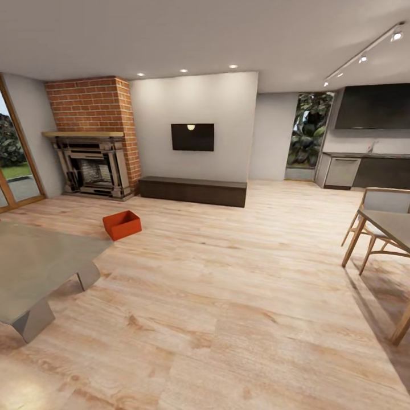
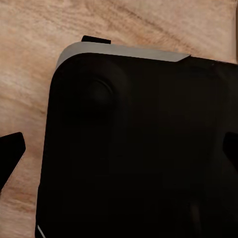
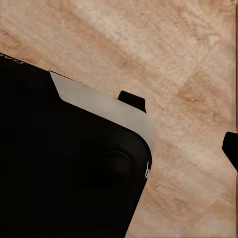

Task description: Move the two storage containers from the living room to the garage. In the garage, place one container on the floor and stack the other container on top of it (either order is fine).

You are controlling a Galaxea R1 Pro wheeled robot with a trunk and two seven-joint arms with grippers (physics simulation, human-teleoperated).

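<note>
Home liv. rm: fireplace [image 1: 94, 165], TV [image 1: 192, 137]

A black television [image 1: 192, 137] hangs just right of the brick fireplace [image 1: 94, 136], above a dark low cabinet [image 1: 193, 191]; grey bench [image 1: 34, 267] nearer.

From here the grey table [image 1: 34, 267] runs off the picture's edge, so its far end and other legs can't be seen. Across the room from that table, the wooden dining table [image 1: 393, 225] and chair [image 1: 378, 205] are cut off too. One storage container [image 1: 122, 224] sits beyond the grey table; its inside is too small to tell. In both wrist views a black body [image 2: 139, 148] blocks much of the wood-plank floor [image 3: 163, 54], and only dark finger tips [image 2: 11, 151] poke in at the edges.
</note>
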